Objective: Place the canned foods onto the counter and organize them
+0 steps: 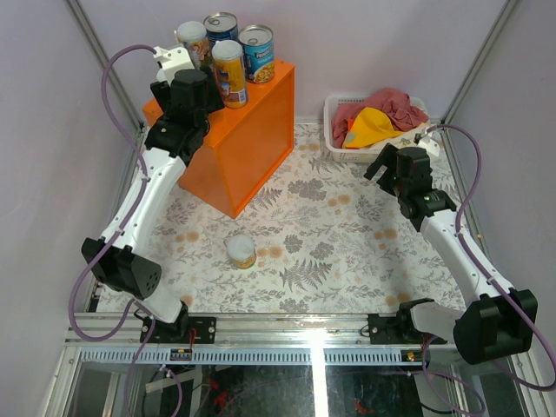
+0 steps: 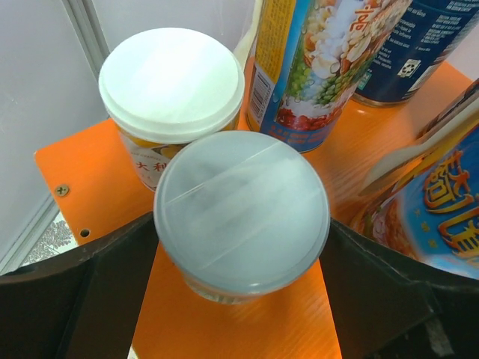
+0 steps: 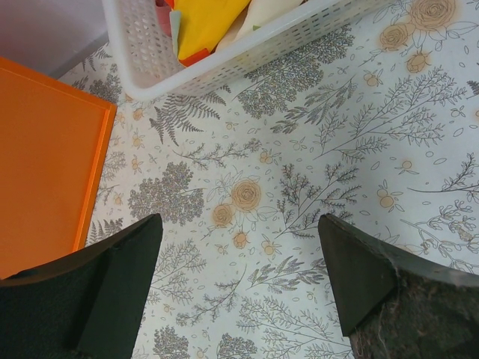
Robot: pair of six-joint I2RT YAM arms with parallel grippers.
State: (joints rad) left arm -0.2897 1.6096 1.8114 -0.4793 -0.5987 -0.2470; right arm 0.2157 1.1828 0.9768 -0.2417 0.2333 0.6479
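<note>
Left wrist view: the short grey-lidded can (image 2: 243, 213) stands between my left jaws on the bright orange box counter (image 2: 75, 179); I cannot tell whether they grip. I'd withdraw straight up, sparing the white-lidded can (image 2: 171, 82) just beyond. Right jaws gape empty.

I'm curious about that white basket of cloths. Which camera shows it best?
The top view: it shows the whole basket and its cloths. The right wrist view catches only one corner; the left wrist view shows none of it.
</note>
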